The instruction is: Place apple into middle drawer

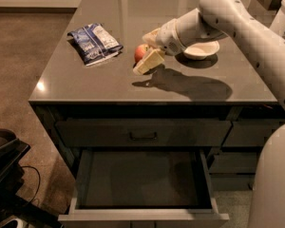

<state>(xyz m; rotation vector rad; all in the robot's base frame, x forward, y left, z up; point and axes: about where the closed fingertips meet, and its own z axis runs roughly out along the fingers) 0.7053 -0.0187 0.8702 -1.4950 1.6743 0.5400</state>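
Observation:
The red apple [140, 52] sits on the dark grey countertop [104, 84], near its middle. My gripper [148, 51] is right at the apple, with one cream finger [149, 61] low in front of it and the other behind it. The apple rests on the counter. The middle drawer [142, 180] is pulled open below the counter's front edge, with nothing on its dark floor.
A blue and white snack bag [94, 42] lies left of the apple. A white bowl [202, 50] sits right of it, behind my wrist. A closed top drawer with a black bar handle [143, 136] is above the open drawer. Narrower drawer fronts are at right.

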